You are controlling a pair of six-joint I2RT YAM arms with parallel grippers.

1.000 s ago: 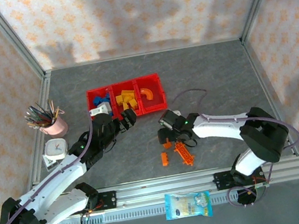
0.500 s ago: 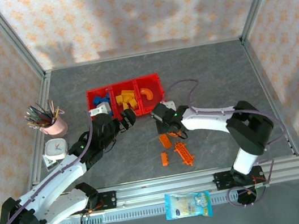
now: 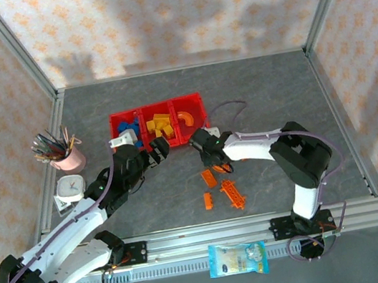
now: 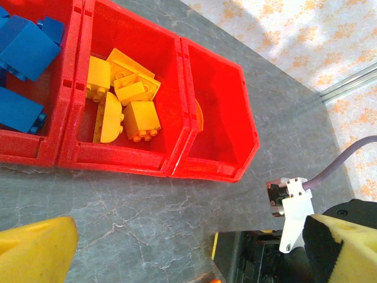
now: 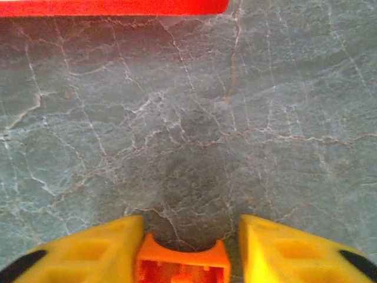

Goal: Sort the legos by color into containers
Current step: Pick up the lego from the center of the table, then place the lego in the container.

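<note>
One orange lego (image 5: 181,265) in right gripper (image 5: 188,236), arm (image 3: 256,146) stretched toward the containers (image 3: 204,118).

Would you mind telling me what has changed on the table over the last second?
The right gripper, closing on an orange brick, moved away from the loose orange pieces and up to the front of the tray, near its right bin. The left gripper, open, barely shifted. The loose pieces and the binned bricks stayed put.
</note>
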